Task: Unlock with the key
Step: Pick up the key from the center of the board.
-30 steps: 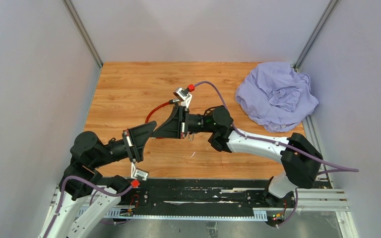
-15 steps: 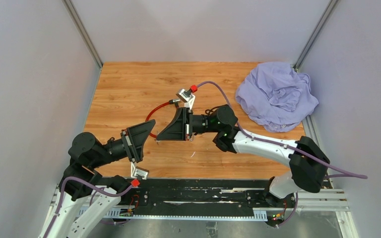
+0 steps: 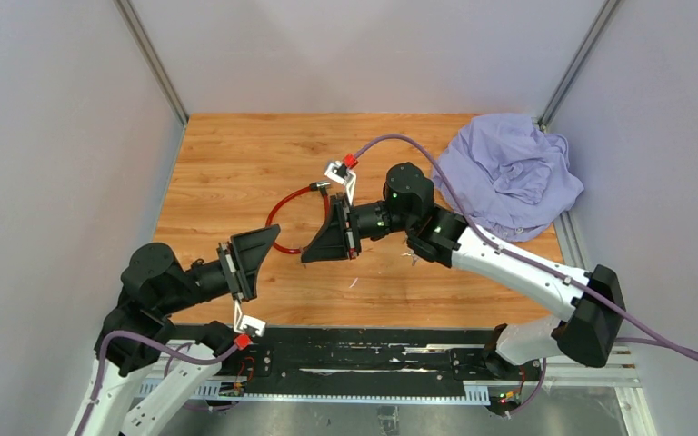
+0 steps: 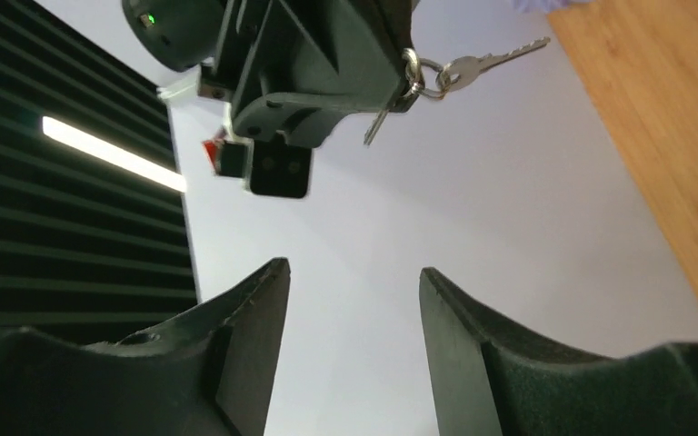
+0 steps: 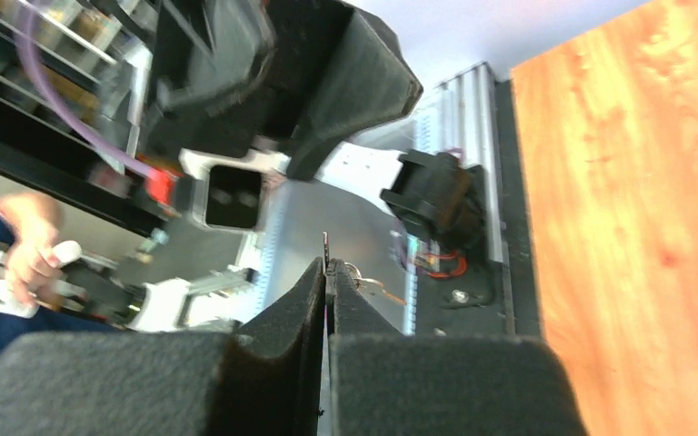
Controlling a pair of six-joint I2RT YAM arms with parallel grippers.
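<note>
step: carrying key. right hand (image 5: 327, 277) pinches the key (image 4: 500, 56); left hand (image 4: 353, 282) wide, empty. next: align key with cable lock (image 3: 277, 207).

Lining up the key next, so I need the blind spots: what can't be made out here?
- Keyhole: top view, too small to find on the red cable lock, partly under the right jaws.
- Gripped key: right wrist view, only a thin edge shows between shut jaws.
- Lock: left wrist view, outside the frame; only dangling keys show.

right pincer (image 5: 327, 269): jaws together, pinching key (image 5: 325, 247) at tips | left pincer (image 5: 282, 64): opposite, blurred | table (image 5: 636, 227): at right
</note>
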